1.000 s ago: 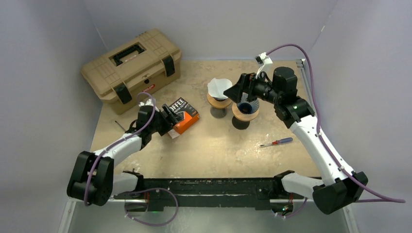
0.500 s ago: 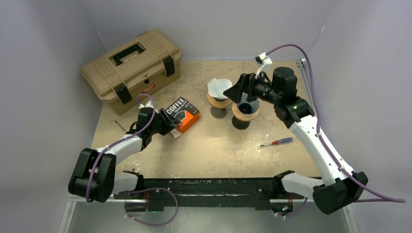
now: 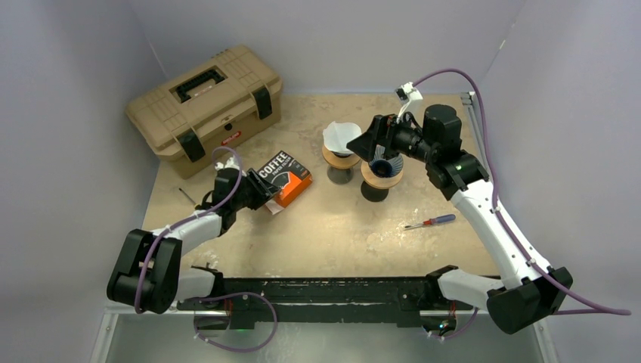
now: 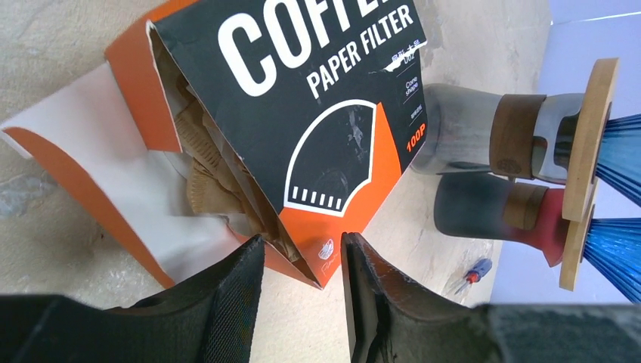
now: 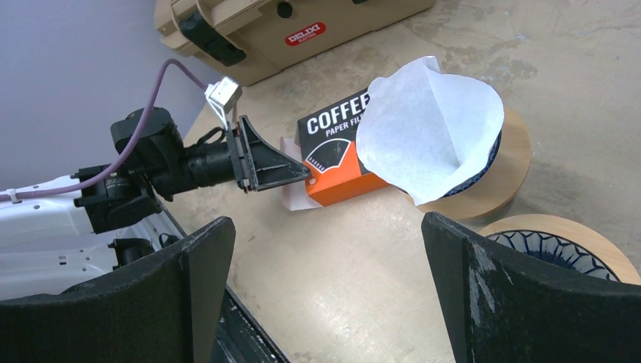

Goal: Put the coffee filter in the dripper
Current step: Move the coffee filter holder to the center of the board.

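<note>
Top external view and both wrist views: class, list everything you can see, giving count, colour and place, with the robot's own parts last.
table: 1, beige, under everything
toolbox: 1, tan with black latches, back left
filter box: 1, black and orange, left of centre
brown filters: several, inside the box
white filter: 1, sitting in the left dripper
left dripper: 1, blue with wooden collar, back centre
right dripper: 1, same colours, empty, beside it
screwdriver: 1, red and blue, right of centre
thin dark tool: 1, near left edge
left gripper: 1, black, jaws narrow, at the box's open end
right gripper: 1, black, open, above the drippers
</note>
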`<state>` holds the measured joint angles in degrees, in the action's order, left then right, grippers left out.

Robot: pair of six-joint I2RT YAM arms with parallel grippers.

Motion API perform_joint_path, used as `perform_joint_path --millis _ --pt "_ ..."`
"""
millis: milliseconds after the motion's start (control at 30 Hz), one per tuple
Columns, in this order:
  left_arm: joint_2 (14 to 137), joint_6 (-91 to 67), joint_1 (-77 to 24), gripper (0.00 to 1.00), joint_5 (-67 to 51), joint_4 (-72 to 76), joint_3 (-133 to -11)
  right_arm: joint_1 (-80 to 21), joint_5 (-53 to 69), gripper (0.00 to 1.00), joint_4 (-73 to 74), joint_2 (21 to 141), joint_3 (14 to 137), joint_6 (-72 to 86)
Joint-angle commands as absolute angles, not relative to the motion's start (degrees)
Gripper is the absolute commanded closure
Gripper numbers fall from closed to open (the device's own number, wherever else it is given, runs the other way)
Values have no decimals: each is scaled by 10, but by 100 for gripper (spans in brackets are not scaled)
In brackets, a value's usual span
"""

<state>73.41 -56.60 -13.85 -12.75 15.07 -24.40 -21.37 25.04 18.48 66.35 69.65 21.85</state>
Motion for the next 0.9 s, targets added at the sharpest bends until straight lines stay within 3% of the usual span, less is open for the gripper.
perform_joint_path --millis 0,267,433,600,867 --pt "736 -578 -130 60 -109 191 -239 -217 245 3 175 660 702 220" --pt "753 -584 -126 64 -95 213 -235 -217 244 3 176 665 702 219" --pt "767 -584 -125 78 -95 224 -235 -218 242 3 176 665 703 219" --pt "763 -578 -124 100 -102 217 -238 -219 239 3 181 665 706 216" --pt "714 -554 -125 100 -120 152 -238 -219 238 3 181 665 707 216"
